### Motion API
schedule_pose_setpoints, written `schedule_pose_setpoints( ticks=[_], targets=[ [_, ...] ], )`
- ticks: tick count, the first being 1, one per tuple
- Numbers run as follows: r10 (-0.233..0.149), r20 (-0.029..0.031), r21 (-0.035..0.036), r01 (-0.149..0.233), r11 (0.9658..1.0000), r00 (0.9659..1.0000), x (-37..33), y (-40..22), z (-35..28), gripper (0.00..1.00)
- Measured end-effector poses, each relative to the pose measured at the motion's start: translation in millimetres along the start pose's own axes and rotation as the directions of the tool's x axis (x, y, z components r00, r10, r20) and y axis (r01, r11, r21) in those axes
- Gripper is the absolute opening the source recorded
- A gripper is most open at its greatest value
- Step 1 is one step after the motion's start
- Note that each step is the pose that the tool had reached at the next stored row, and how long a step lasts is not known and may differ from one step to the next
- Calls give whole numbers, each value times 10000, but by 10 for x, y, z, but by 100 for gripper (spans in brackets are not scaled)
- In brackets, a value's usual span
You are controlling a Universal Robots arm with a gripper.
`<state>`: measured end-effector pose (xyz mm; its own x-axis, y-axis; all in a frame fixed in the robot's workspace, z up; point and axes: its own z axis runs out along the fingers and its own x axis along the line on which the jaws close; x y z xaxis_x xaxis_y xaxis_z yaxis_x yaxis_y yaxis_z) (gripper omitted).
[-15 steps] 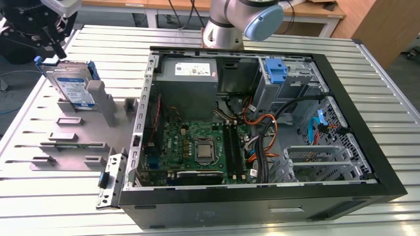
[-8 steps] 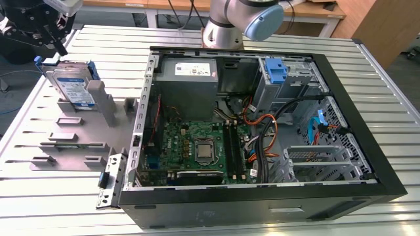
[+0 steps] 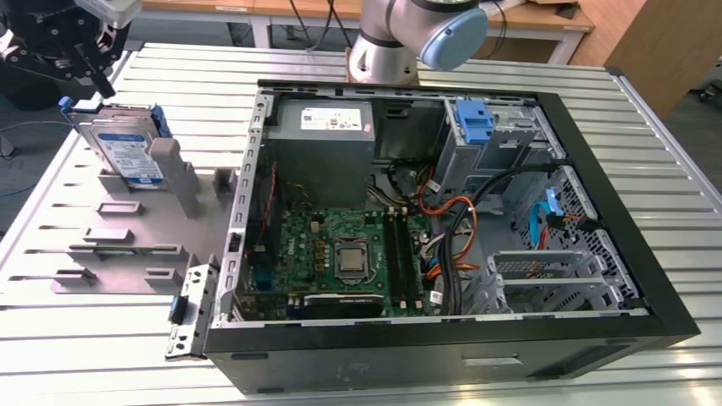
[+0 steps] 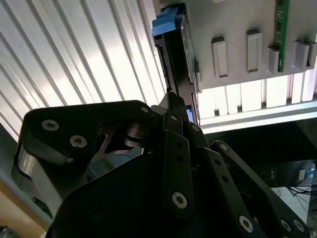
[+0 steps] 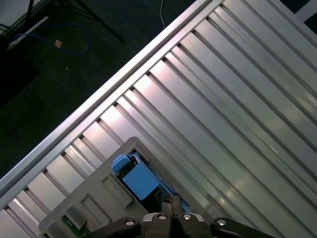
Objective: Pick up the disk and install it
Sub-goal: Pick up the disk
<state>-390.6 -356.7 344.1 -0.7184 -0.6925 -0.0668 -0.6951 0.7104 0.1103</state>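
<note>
Exterior view: one disk (image 3: 122, 150) (on edge)

A ribbed aluminium table (image 5: 237, 114) ran diagonally through the first wrist view, with a dark floor (image 5: 59, 74) beyond its edge and a blue cable (image 5: 74, 37) lying there. On the table sat a grey holder (image 5: 94, 198) with raised blocks and a sliver of green circuit board (image 5: 69, 221). The disk (image 5: 141, 181) stood edge-on at the holder's side, its blue carrier rail showing. The black gripper (image 5: 171, 210) hung right over it.

One disk (image 3: 122, 150), one computer case (image 3: 451, 362), one rack (image 3: 127, 272).
</note>
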Motion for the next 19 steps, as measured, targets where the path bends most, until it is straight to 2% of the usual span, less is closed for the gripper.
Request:
schedule_pose_setpoints(
  ticks=[2, 3, 6, 9, 13, 19],
  targets=[
    [-32, -101, 97, 33, 9999, 9999, 0, 0, 1, 11],
    [-82, -126, 115, 84, 9999, 9999, 1, -1, 2, 11],
    [-480, -194, 108, 482, 9988, 9987, 1, 0, 6, 11],
    [-935, -262, 91, 938, 9956, 9953, 1, -1, 10, 11],
    [-1511, -353, 71, 1515, 9884, 9879, 1, -1, 16, 11],
    [-2225, -506, 54, 2230, 9748, 9736, 2, -3, 32, 11]
  ],
)
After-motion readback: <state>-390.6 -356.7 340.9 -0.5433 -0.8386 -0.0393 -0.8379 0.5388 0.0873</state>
